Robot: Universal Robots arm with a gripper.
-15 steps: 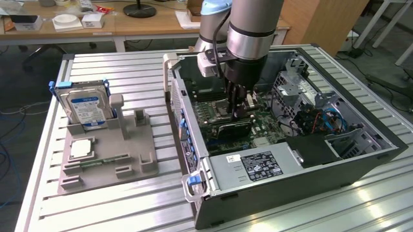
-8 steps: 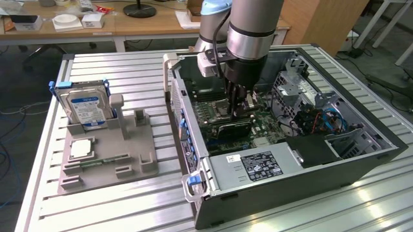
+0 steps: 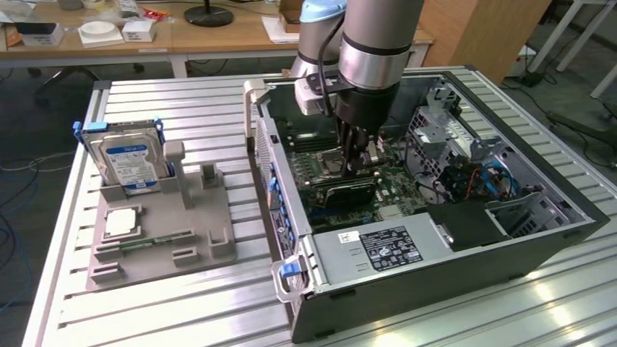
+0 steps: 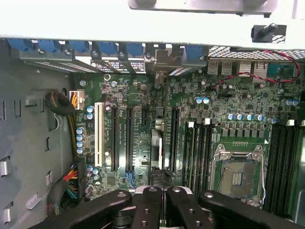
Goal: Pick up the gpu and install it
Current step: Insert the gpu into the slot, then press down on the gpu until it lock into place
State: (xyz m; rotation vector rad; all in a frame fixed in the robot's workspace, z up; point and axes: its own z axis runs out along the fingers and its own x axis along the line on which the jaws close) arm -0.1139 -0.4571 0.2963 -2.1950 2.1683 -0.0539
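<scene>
**Gripper closed just above the gpu inside the open computer case**

Exterior view: the arm reaches down into the open computer case (image 3: pixel 540 238), which lies on its side on the slatted metal table (image 3: pixel 193 318) toward the exterior view's right. The gripper (image 3: pixel 355 165) is low over the motherboard (image 3: pixel 391 191), its fingers drawn together just above the top edge of the gpu (image 3: pixel 349 194), a dark card standing on edge against the board. The power supply (image 3: pixel 386 246) sits at the case's near end. Toward the table's edge on the exterior view's left, a grey holder tray (image 3: pixel 164 238) carries a hard drive (image 3: pixel 130 163) upright at its far corner and a memory stick (image 3: pixel 154 241) lying flat near the middle.

Wrist view: the fingers (image 4: pixel 147 205) are pinched together just above the thin card edge (image 4: pixel 159 157), which stands among the black expansion slots (image 4: pixel 129 138). The empty processor socket (image 4: pixel 238 174) lies just beside the memory slots (image 4: pixel 200 148).
</scene>
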